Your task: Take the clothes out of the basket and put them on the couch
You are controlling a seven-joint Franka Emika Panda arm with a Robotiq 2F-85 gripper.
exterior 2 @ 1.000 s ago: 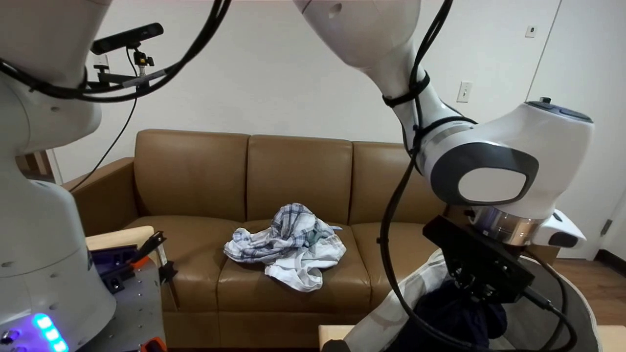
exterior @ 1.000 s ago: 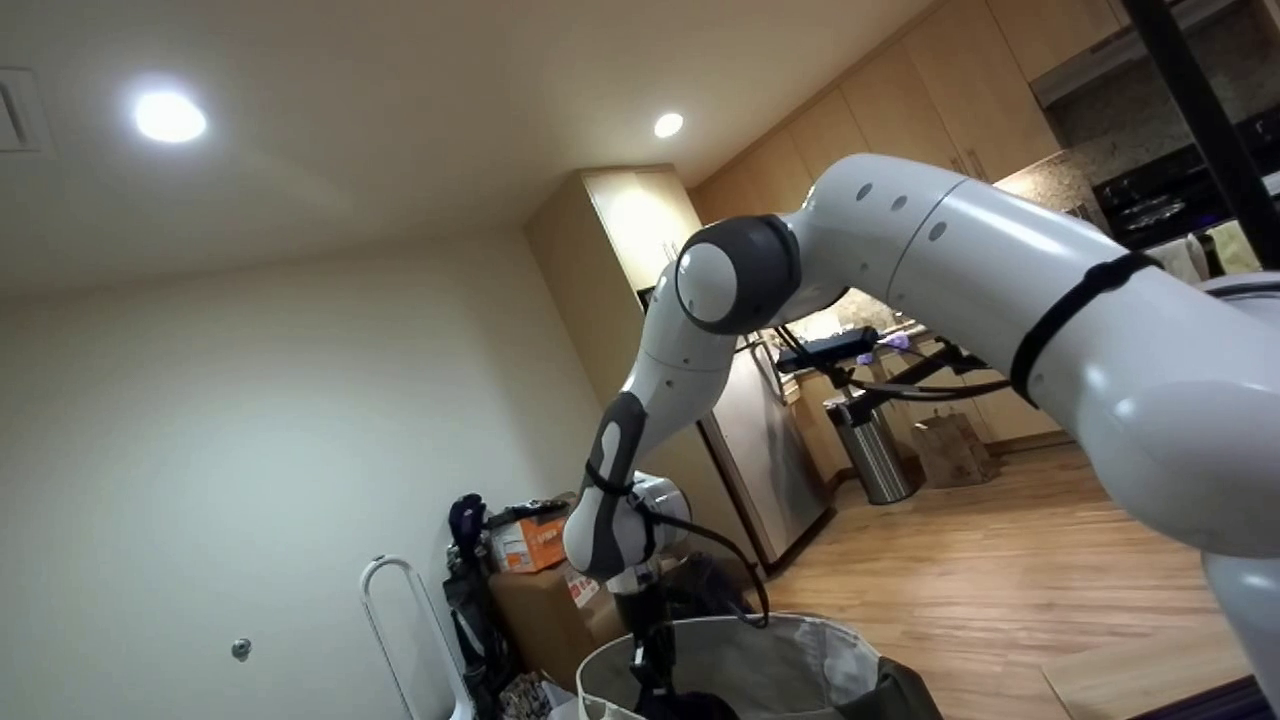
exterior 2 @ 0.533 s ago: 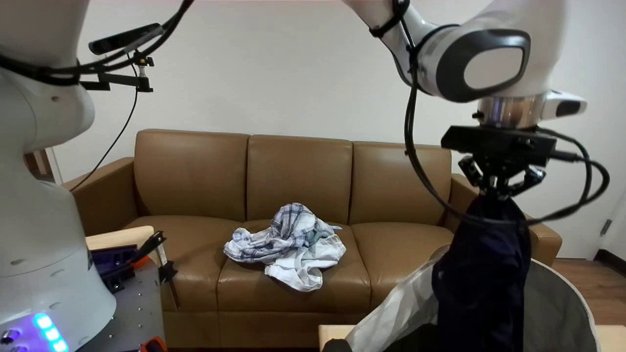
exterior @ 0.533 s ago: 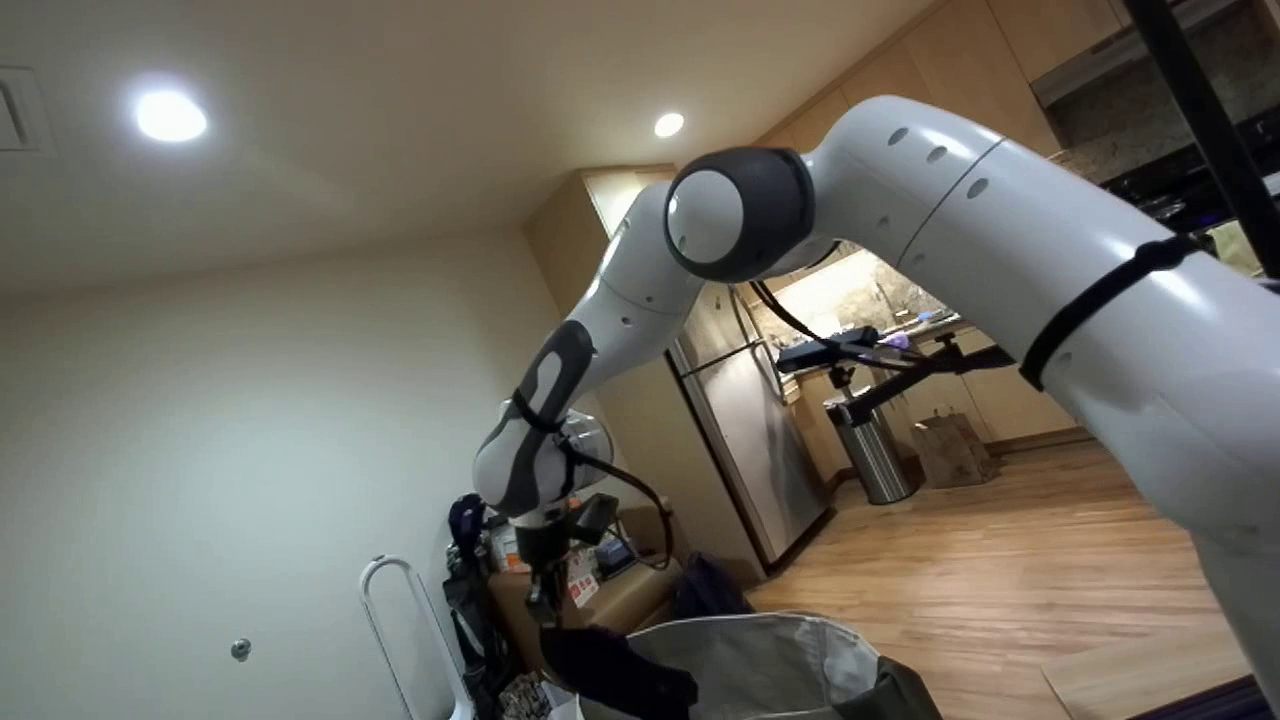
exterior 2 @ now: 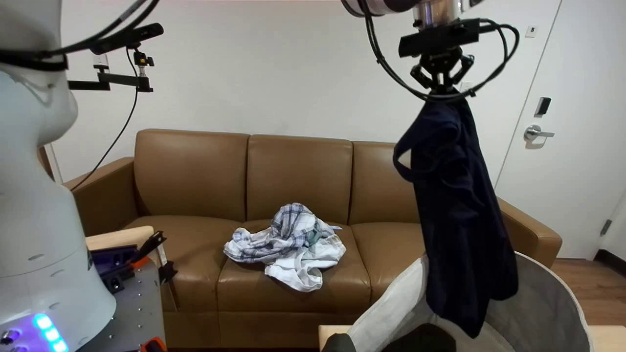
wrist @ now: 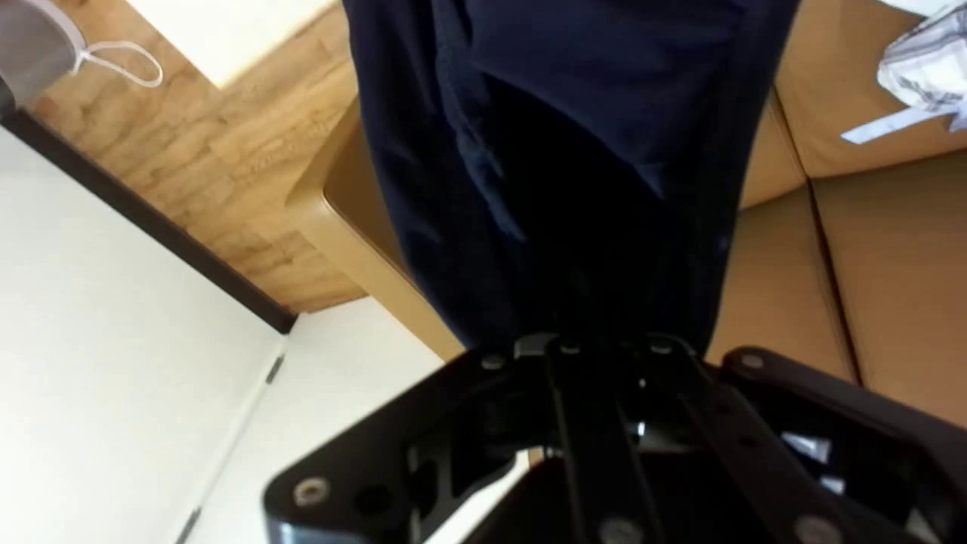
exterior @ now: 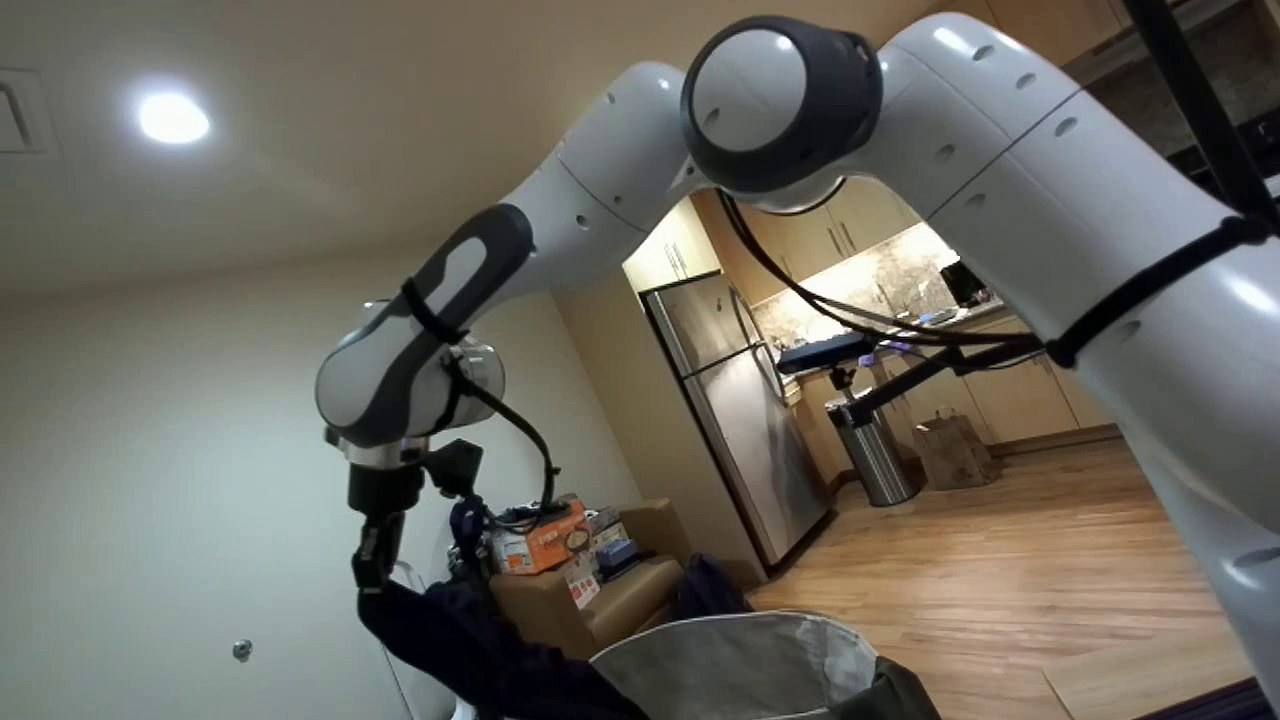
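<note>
Near the pale basket (exterior 2: pixel 547 303), limp navy garment (exterior 2: pixel 459 210), looped at one side, kind unclear, pinched by the end effector (exterior 2: pixel 442 88)

A: Where does the light come from?
B: In an exterior view, a round ceiling light (exterior: pixel 173 118) glares white, and a warm glow washes the kitchen backsplash (exterior: pixel 903 270).
A: And the wrist view?
B: Slightly blurred; the wall (wrist: pixel 98 317) is bleached nearly white, while folds of the navy garment (wrist: pixel 604 98) sink into black.
</note>
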